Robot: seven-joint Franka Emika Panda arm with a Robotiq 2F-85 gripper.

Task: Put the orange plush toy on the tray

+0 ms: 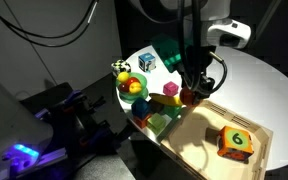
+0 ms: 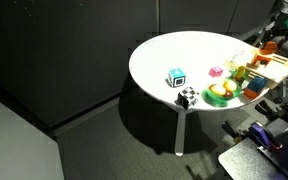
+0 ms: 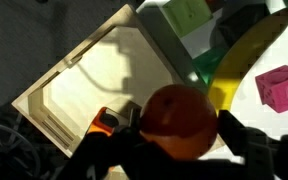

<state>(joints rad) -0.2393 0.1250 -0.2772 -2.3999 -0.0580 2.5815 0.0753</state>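
Observation:
The orange plush toy [image 3: 179,118], a plain round orange ball, sits between my gripper's [image 3: 180,128] dark fingers in the wrist view. The gripper is shut on it and holds it above the table near the tray's edge. The light wood tray [image 3: 89,85] lies to the left in that view, with the orange-red cube [image 3: 104,122] marked "6" partly hidden behind a finger. In an exterior view the gripper [image 1: 193,88] hangs over the tray's [image 1: 206,135] edge, and the cube [image 1: 234,142] rests on the tray. The tray [image 2: 282,64] and gripper [image 2: 269,45] also show at the right edge.
A green fruit bowl [image 1: 132,86] with round fruits, a pink block [image 1: 170,89], yellow and green blocks [image 1: 156,120], a blue cube [image 1: 146,62] and a black-and-white cube [image 1: 119,67] crowd the white round table [image 2: 174,50]. Dark equipment stands below the table's edge.

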